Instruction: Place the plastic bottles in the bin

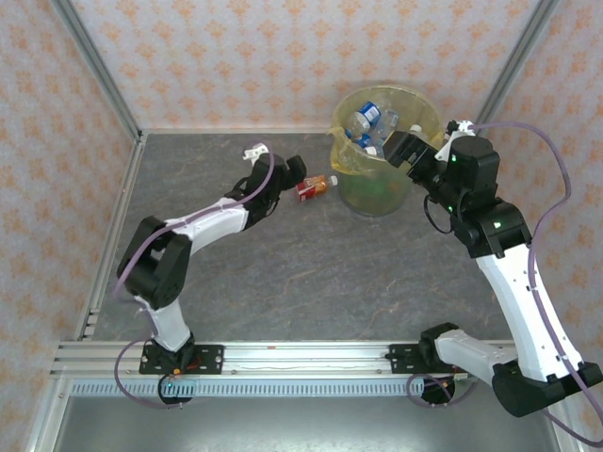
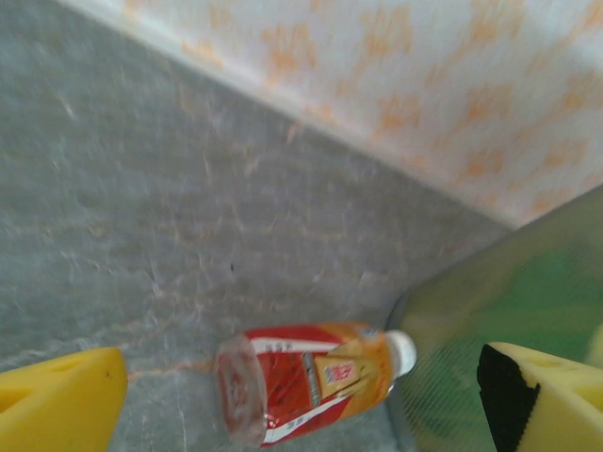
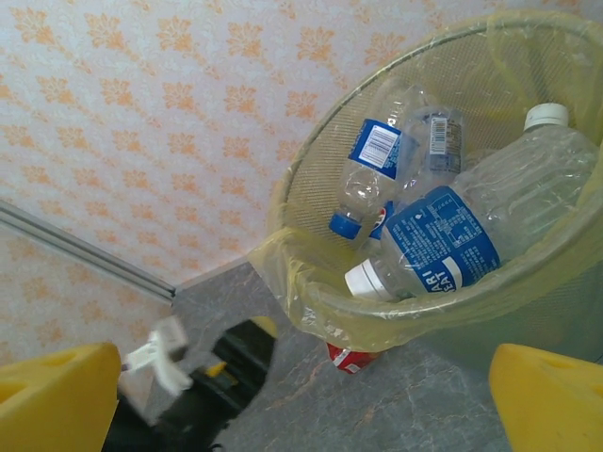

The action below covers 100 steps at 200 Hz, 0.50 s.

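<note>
Yellow pads sat at either edge of the left wrist view: the left pincer (image 2: pixel 301 369) was spread wide and had hold of nothing. Just ahead of it, in line with the gap between its fingers, the red-orange labelled bottle (image 2: pixel 306 381) lay on its side on the grey bench (image 2: pixel 141 207). The bottle's clear base was turned toward the pincer. Its white cap pointed away and lay just beside the foot of the bin (image 2: pixel 513 292), though whether cap and bin touched could not be told. The bin's translucent wall rose ahead and to the right of that pincer, and the patterned wall (image 2: pixel 424 94) ran beyond it.

The right pincer (image 3: pixel 301 400) was likewise fully open and empty. It hung just beside the bin's rim, on the side away from the left pincer, and looked down into the bin. Directly ahead of it the yellow bag liner (image 3: pixel 283 273) was folded over the rim. Inside, nearest this pincer, lay a large clear bottle (image 3: pixel 452 235) with a blue label and a white cap. Farther in, smaller clear bottles (image 3: pixel 372 174) with blue labels leaned against the bin's far wall.
</note>
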Motion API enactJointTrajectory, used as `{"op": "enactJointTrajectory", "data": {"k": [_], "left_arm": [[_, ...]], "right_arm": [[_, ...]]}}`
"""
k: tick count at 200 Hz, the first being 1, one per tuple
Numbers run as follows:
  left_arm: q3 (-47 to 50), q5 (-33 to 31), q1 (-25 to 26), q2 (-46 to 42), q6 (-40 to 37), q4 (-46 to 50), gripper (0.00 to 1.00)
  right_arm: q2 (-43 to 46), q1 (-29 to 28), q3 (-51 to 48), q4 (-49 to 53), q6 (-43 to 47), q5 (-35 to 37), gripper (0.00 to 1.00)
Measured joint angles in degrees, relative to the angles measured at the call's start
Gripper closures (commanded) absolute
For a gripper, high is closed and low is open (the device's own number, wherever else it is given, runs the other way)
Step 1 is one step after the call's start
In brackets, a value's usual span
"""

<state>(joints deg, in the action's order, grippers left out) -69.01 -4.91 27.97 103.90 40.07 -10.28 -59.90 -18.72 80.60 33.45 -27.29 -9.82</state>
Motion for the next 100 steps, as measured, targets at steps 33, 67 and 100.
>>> {"op": "enactJointTrajectory", "data": {"k": [33, 67, 100], "left_arm": [[-8.6, 5.7, 0.0, 10.7, -1.8, 0.8, 0.06], [-16.5, 7.1, -1.0, 16.8, -4.2, 2.9, 0.06], [-23.4, 7.5, -2.9, 20.2, -7.1, 5.1, 0.06]], "right_arm": [[0.6, 0.0, 0.0, 0.2, -0.2, -1.0, 0.0], [0.4, 0.0, 0.7, 1.7, -0.2, -1.7, 0.0], [0.5, 0.0, 0.9, 2.4, -0.4, -1.8, 0.0]]}}
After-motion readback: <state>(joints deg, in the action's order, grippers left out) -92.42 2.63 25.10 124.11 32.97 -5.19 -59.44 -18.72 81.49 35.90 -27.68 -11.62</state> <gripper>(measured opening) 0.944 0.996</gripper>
